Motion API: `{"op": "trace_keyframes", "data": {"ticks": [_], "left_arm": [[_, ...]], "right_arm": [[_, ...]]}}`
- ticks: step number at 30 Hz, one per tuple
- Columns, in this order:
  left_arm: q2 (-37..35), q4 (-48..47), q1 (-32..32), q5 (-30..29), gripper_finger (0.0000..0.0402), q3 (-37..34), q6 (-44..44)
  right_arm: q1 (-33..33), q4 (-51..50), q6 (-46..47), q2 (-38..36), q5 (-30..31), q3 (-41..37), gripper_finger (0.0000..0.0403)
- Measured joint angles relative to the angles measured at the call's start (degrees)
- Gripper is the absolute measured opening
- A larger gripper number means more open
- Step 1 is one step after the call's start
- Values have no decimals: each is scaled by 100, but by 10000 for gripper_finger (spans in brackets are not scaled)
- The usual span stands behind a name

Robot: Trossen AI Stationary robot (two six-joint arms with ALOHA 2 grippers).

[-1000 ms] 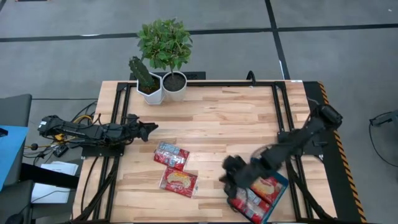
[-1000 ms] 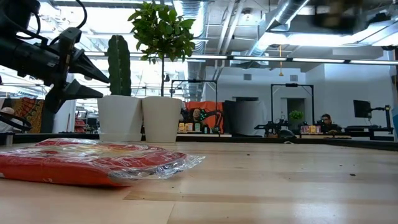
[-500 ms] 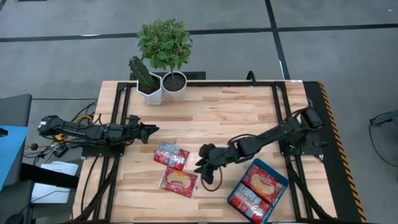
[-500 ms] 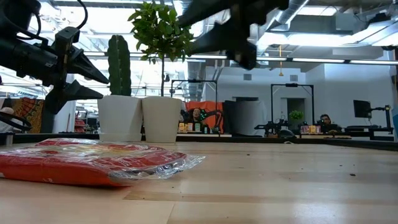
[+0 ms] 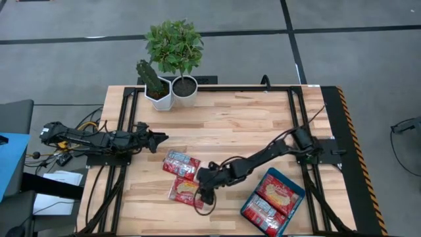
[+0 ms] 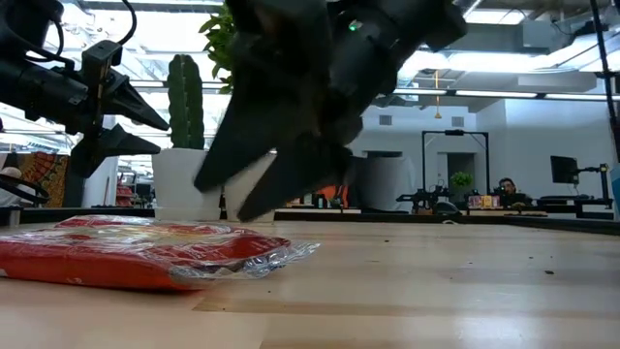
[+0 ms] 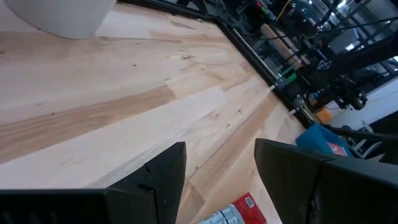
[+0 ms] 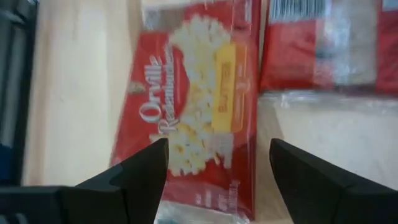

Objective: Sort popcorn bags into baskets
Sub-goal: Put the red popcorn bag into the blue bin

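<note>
Two red popcorn bags lie flat on the wooden table, one (image 5: 181,164) just beyond the other (image 5: 186,190). My right gripper (image 5: 200,195) hangs open just above the nearer bag (image 8: 199,118), one finger toward each of its long edges, touching nothing; the low view shows its fingertips (image 6: 228,199) above that bag (image 6: 145,252). The teal basket (image 5: 297,189) at the near right holds two more bags (image 5: 281,193) (image 5: 261,212). My left gripper (image 5: 161,138) waits open at the table's left, above the wood.
Two white pots, a cactus (image 5: 158,89) and a leafy plant (image 5: 183,82), stand at the far left of the table. Black frame rails (image 5: 295,118) run along both sides. Bare wood lies between the bags and the pots.
My right gripper has swung from above the basket toward the table's left edge and come down over the nearer popcorn bag. The bags on the table and my left arm have stayed put.
</note>
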Motion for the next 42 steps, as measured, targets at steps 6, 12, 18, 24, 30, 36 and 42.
{"op": "trace_keyframes", "data": {"ticks": [6,12,18,24,30,36,42], "left_arm": [[-2,2,0,10,183,0,119],[43,6,-2,-20,183,0,143],[41,5,-2,-39,183,0,124],[43,3,-2,-39,183,0,126],[41,0,-2,-38,183,0,129],[43,3,-2,-37,183,0,126],[43,-2,-2,11,183,0,107]], "right_arm": [[46,-681,-117,607,64,697,302],[112,-1784,-121,878,368,1227,274],[84,-2024,-85,887,320,1235,155],[79,-2101,153,883,-62,1221,24],[92,-2176,459,650,-173,1183,23],[118,-2488,650,80,-268,1164,13],[277,-3105,957,-539,5,1169,13]]}}
